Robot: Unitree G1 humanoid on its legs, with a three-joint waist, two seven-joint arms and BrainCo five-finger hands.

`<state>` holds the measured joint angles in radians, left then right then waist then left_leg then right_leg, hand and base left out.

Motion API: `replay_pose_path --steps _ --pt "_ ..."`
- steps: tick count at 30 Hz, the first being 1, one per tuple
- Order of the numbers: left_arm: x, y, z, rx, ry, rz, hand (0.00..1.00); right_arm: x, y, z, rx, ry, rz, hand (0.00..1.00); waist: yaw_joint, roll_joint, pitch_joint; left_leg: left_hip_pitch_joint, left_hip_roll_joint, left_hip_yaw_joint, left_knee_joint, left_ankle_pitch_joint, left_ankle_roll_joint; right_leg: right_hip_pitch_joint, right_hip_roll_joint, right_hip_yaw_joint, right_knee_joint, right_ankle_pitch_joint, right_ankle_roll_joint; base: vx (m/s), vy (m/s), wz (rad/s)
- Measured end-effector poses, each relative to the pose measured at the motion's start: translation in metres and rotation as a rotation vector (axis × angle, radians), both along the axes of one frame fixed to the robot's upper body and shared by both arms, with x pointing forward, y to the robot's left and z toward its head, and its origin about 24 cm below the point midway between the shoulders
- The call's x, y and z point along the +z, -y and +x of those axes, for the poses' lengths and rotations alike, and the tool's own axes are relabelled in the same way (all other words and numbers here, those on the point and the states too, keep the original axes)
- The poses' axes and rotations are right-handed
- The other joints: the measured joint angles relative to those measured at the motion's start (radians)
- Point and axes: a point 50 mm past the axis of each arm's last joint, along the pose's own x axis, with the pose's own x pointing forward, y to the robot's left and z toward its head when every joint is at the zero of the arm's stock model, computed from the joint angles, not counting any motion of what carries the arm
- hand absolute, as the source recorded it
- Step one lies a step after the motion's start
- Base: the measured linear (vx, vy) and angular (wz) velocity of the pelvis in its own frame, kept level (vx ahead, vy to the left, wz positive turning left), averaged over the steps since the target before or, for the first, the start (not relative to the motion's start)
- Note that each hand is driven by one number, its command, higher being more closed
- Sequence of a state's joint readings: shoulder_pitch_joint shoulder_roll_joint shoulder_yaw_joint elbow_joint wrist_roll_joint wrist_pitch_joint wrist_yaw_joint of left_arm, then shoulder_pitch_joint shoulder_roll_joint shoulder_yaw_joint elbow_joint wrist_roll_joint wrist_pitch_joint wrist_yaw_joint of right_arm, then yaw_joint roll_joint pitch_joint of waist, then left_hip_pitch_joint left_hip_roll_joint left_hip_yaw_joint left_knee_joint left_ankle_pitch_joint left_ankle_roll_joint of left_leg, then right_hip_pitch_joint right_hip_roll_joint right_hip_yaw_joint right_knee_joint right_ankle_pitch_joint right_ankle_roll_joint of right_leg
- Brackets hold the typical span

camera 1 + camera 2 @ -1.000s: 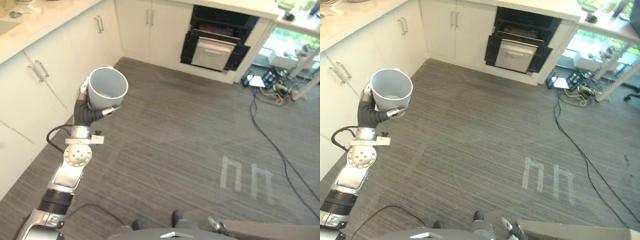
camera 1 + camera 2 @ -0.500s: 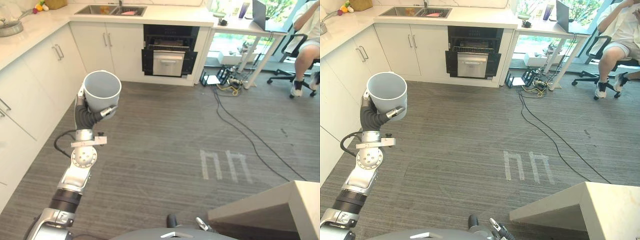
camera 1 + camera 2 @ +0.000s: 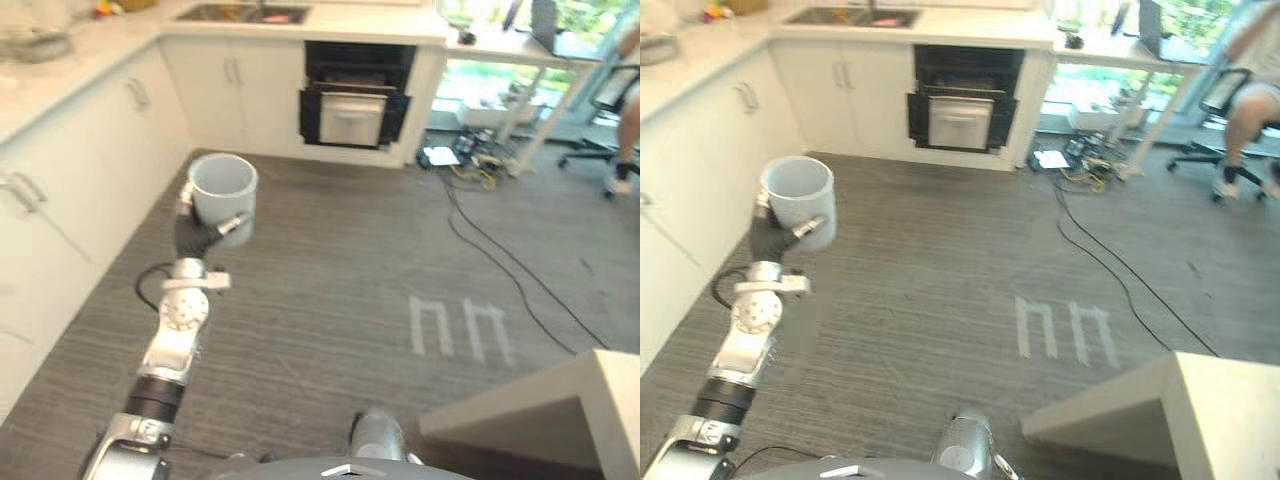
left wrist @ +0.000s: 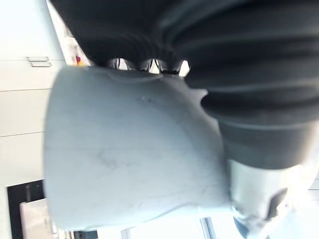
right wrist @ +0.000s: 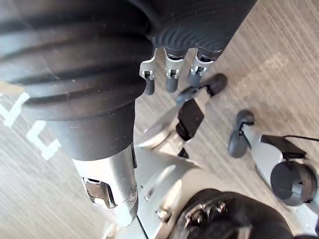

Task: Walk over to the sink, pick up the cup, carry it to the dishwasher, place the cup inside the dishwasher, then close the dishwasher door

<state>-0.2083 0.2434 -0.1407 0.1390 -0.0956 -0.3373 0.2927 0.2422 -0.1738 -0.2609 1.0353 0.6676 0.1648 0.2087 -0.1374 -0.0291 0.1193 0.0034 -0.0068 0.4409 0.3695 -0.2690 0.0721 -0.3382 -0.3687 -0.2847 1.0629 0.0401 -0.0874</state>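
My left hand [image 3: 204, 233] is shut on a pale grey cup [image 3: 223, 186] and holds it upright, mouth up, at chest height over the floor. In the left wrist view the cup's wall [image 4: 129, 149] lies against the palm, with fingers [image 4: 149, 64] wrapped round its far side. The dishwasher [image 3: 355, 100] stands open at the far end of the room, a dark opening with a silver front tipped out. The sink [image 3: 245, 12] is set in the counter just left of it. My right hand [image 5: 169, 74] hangs low beside me with relaxed fingers, holding nothing.
White cabinets [image 3: 80, 150] run along the left, with a pan [image 3: 35, 45] on the counter. Cables [image 3: 500, 250] trail over the floor at right, past pale tape marks [image 3: 460, 330]. A table corner [image 3: 560, 400] juts in at lower right. A seated person [image 3: 625, 150] is at the far right.
The whole picture has shifted as the camera moved; a second ago it looked at the cabinets from further left. The cup stays held up in my left hand.
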Motion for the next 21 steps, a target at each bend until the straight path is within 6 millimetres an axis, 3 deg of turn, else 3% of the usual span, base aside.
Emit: replay_pose_path --steps 1,2,3,4,5,6,7,8,9,10,11,12,14,15,16,17,18,19,20,21 --pt "-0.001 0.002 0.000 0.002 -0.005 -0.016 1.00 0.002 0.007 -0.004 0.000 -0.008 -0.021 0.00 -0.007 0.035 0.005 0.036 0.010 -0.030 -0.051 -0.050 0.013 -0.016 0.024 0.021 0.031 0.072 0.004 0.26 0.032 0.44" --pt "-0.006 0.002 -0.001 0.009 -0.024 -0.020 1.00 0.001 0.006 -0.009 -0.025 -0.006 -0.018 0.00 -0.003 0.050 0.018 0.074 0.000 -0.041 -0.100 -0.025 0.007 -0.044 0.068 0.085 0.042 -0.029 0.036 0.14 0.020 0.31" --pt "-0.004 0.005 0.000 -0.007 -0.019 -0.008 1.00 0.001 0.002 -0.014 -0.051 -0.007 -0.011 0.00 -0.019 0.057 0.012 0.074 0.008 -0.067 -0.132 -0.005 0.007 -0.047 0.145 0.122 -0.098 -0.139 0.079 0.08 0.020 0.33" --pt "-0.003 0.007 0.001 -0.020 -0.011 0.002 1.00 0.000 -0.001 -0.017 -0.061 -0.011 -0.003 0.00 -0.030 0.074 0.008 0.062 0.010 -0.088 -0.142 0.003 0.007 -0.044 0.180 0.140 -0.209 -0.164 0.099 0.03 0.004 0.69" --pt "0.003 0.011 0.004 -0.045 0.007 0.018 1.00 -0.002 -0.008 -0.018 -0.073 -0.010 0.011 0.00 -0.044 0.063 0.007 0.052 0.010 -0.114 -0.160 0.015 0.011 -0.036 0.222 0.167 -0.389 -0.172 0.125 0.07 -0.028 0.77" --pt "0.011 0.018 0.009 -0.078 0.037 0.039 1.00 -0.003 -0.016 -0.025 -0.094 -0.030 0.029 0.00 -0.046 0.066 0.011 0.056 0.004 -0.130 -0.184 0.025 0.013 -0.022 0.250 0.170 -0.629 -0.128 0.144 0.09 -0.048 0.66" --pt "0.015 0.019 0.011 -0.086 0.049 0.046 1.00 -0.004 -0.019 -0.027 -0.098 -0.035 0.035 0.00 -0.046 0.058 0.019 0.062 0.002 -0.135 -0.187 0.026 0.014 -0.010 0.260 0.161 -0.744 -0.088 0.151 0.15 -0.085 0.46" --pt "0.020 0.016 0.013 -0.089 0.065 0.056 1.00 -0.005 -0.025 -0.031 -0.106 -0.049 0.048 0.00 -0.044 0.031 0.034 0.086 -0.007 -0.136 -0.189 0.023 0.009 0.023 0.269 0.142 -0.942 -0.021 0.168 0.21 -0.119 0.18" --pt "0.022 0.010 0.013 -0.088 0.065 0.064 1.00 -0.006 -0.031 -0.033 -0.114 -0.056 0.057 0.00 -0.036 -0.005 0.048 0.123 -0.023 -0.131 -0.188 0.005 0.001 0.038 0.265 0.089 -1.007 -0.017 0.175 0.26 -0.182 0.07" --pt "0.022 0.008 0.013 -0.087 0.061 0.067 1.00 -0.006 -0.032 -0.034 -0.116 -0.058 0.058 0.00 -0.034 -0.009 0.052 0.135 -0.026 -0.130 -0.186 -0.003 -0.001 0.039 0.264 0.073 -1.007 -0.017 0.175 0.33 -0.230 0.04" --pt "0.019 0.007 0.014 -0.098 0.047 0.058 1.00 -0.005 -0.032 -0.049 -0.129 -0.084 0.050 0.00 -0.030 -0.033 0.038 0.192 -0.026 -0.140 -0.175 -0.052 -0.021 0.066 0.265 0.033 -0.980 -0.004 0.130 0.32 -0.209 0.07" --pt "0.019 0.008 0.013 -0.107 0.050 0.050 1.00 -0.004 -0.030 -0.050 -0.140 -0.080 0.040 0.00 -0.029 -0.026 0.032 0.209 -0.014 -0.143 -0.174 -0.067 -0.033 0.066 0.269 0.032 -0.951 0.021 0.109 0.44 -0.196 0.13" --pt "0.020 0.011 0.013 -0.125 0.069 0.050 1.00 -0.002 -0.022 -0.046 -0.160 -0.042 0.008 0.00 -0.034 0.019 0.014 0.245 0.030 -0.153 -0.170 -0.112 -0.058 0.047 0.297 0.031 -0.838 0.037 0.098 0.50 -0.168 0.14" --pt "0.019 0.015 0.012 -0.142 0.064 0.051 1.00 0.001 -0.018 -0.045 -0.162 -0.019 -0.010 0.00 -0.042 0.052 -0.008 0.280 0.053 -0.162 -0.185 -0.132 -0.058 0.034 0.318 0.032 -0.765 0.024 0.067 0.65 -0.174 0.22" --pt "0.019 0.020 0.012 -0.161 0.067 0.047 1.00 0.002 -0.016 -0.038 -0.160 0.007 -0.016 0.00 -0.045 0.072 -0.022 0.265 0.072 -0.138 -0.072 -0.131 -0.071 0.025 0.318 0.022 -0.687 -0.047 0.035 0.64 -0.182 0.15" --pt "0.019 0.022 0.012 -0.168 0.069 0.041 1.00 0.002 -0.018 -0.035 -0.161 0.017 -0.012 0.00 -0.046 0.066 -0.025 0.229 0.084 -0.120 0.023 -0.113 -0.099 0.027 0.305 0.024 -0.662 -0.074 0.034 0.52 -0.167 0.12" --pt "0.021 0.029 0.011 -0.185 0.081 0.022 1.00 0.004 -0.016 -0.028 -0.148 0.055 -0.018 0.00 -0.045 0.069 -0.024 0.145 0.134 -0.113 0.258 -0.037 -0.208 0.068 0.298 0.022 -0.655 -0.110 0.048 0.50 -0.132 0.06" --pt "0.026 0.035 0.009 -0.200 0.108 0.012 1.00 0.005 -0.013 -0.027 -0.131 0.067 -0.035 0.00 -0.043 0.079 -0.019 0.065 0.205 -0.113 0.479 0.061 -0.254 0.125 0.309 0.017 -0.679 -0.140 0.038 0.41 -0.092 0.09" --pt "0.030 0.037 0.008 -0.206 0.124 0.013 1.00 0.006 -0.012 -0.026 -0.114 0.071 -0.047 0.00 -0.041 0.087 -0.022 0.029 0.242 -0.105 0.570 0.072 -0.255 0.153 0.316 0.016 -0.691 -0.151 0.032 0.51 0.005 0.01" --pt "0.038 0.035 0.006 -0.210 0.159 0.013 1.00 0.007 -0.009 -0.021 -0.080 0.083 -0.068 0.00 -0.037 0.087 -0.023 -0.014 0.301 -0.067 0.668 0.063 -0.222 0.212 0.322 0.017 -0.718 -0.172 0.033 0.48 0.027 -0.08"
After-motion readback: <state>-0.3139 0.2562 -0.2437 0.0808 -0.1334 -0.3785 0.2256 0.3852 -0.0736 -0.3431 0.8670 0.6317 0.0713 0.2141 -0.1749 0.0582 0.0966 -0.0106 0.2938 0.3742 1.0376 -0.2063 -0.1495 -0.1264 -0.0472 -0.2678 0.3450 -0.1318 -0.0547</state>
